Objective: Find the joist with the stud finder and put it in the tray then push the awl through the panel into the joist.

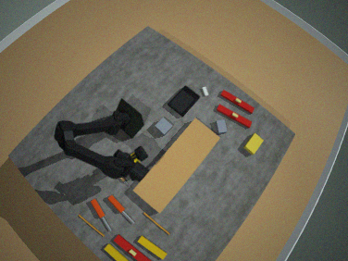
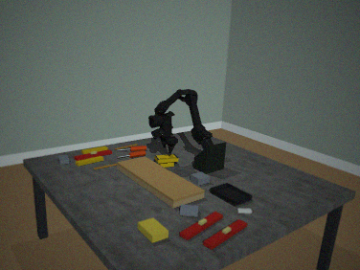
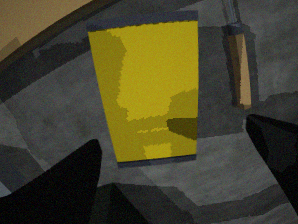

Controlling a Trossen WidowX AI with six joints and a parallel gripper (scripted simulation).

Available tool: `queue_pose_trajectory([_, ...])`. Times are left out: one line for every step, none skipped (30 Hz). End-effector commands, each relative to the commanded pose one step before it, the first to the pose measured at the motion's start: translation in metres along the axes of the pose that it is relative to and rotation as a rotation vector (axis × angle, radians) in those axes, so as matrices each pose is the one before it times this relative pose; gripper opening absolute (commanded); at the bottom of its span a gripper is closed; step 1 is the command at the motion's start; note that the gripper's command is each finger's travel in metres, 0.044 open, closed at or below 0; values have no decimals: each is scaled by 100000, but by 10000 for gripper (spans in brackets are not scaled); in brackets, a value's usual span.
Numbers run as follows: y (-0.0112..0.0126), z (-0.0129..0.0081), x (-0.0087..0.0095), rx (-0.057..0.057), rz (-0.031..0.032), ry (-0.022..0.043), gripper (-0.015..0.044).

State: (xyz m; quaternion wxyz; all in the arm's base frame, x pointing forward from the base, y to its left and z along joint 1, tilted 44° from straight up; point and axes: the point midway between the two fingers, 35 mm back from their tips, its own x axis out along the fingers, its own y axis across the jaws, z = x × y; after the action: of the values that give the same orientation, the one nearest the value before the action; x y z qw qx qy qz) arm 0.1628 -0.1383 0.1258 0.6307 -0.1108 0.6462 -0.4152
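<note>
The yellow stud finder (image 3: 149, 90) (image 2: 166, 159) lies flat on the grey table beside the near-left edge of the wooden floor panel (image 1: 180, 159) (image 2: 160, 181). In the top view only a sliver of the stud finder (image 1: 136, 159) shows under the arm. My gripper (image 3: 173, 133) (image 1: 135, 163) (image 2: 165, 144) is open and empty. It hangs just above the stud finder with one finger on each side. The awl (image 3: 240, 70), with a wooden handle and a metal tip, lies on the table next to the stud finder. The black tray (image 1: 183, 100) (image 2: 231, 193) stands past the panel's far end.
Two orange-handled screwdrivers (image 1: 98, 209) (image 1: 116, 204) and thin rods lie near the panel's near end, with red and yellow levels (image 1: 152, 247). Two grey blocks (image 1: 164, 125) (image 1: 220, 126), a yellow block (image 1: 254, 143) and two red levels (image 1: 236, 102) lie around the far end.
</note>
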Motion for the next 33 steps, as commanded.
queue_pose_trajectory([1355,-280,184,6066,1478,503,440])
queue_pose_trajectory([0,0,0,0,0,0,440])
queue_pose_trajectory([0,0,0,0,0,0,440])
queue_pose_trajectory([0,0,0,0,0,0,440])
queue_pose_trajectory([0,0,0,0,0,0,440])
queue_pose_trajectory([-8,19,-2,1,0,-1,440])
queue_pose_trajectory([-24,57,-5,3,0,-4,440])
queue_pose_trajectory([-40,95,-8,5,0,-6,440])
queue_pose_trajectory([-53,123,-10,7,-1,-8,440])
queue_pose_trajectory([-54,125,-10,7,-2,-8,440])
queue_pose_trajectory([-54,123,-9,7,-3,-8,440])
queue_pose_trajectory([-42,95,-7,5,-3,-7,440])
queue_pose_trajectory([-26,57,-4,3,-2,-4,440])
queue_pose_trajectory([-9,19,-1,1,-1,-1,440])
queue_pose_trajectory([2,4,27,0,6,1,440])
queue_pose_trajectory([7,13,81,1,17,3,440])
queue_pose_trajectory([11,21,135,2,26,4,440])
queue_pose_trajectory([12,25,163,3,29,4,440])
queue_pose_trajectory([11,24,163,3,27,3,440])
queue_pose_trajectory([10,23,163,3,24,2,440])
queue_pose_trajectory([9,22,163,3,21,1,440])
queue_pose_trajectory([8,21,163,3,18,0,440])
queue_pose_trajectory([7,20,163,3,15,0,440])
queue_pose_trajectory([5,19,162,3,12,-1,440])
queue_pose_trajectory([4,18,162,3,10,-2,440])
queue_pose_trajectory([3,17,162,3,7,-3,440])
queue_pose_trajectory([2,16,162,3,4,-3,440])
queue_pose_trajectory([1,15,162,3,1,-4,440])
queue_pose_trajectory([0,14,162,3,-2,-5,440])
queue_pose_trajectory([-1,13,162,3,-5,-5,440])
queue_pose_trajectory([-2,12,162,3,-7,-6,440])
queue_pose_trajectory([-3,11,161,2,-10,-6,440])
queue_pose_trajectory([-4,10,161,2,-13,-7,440])
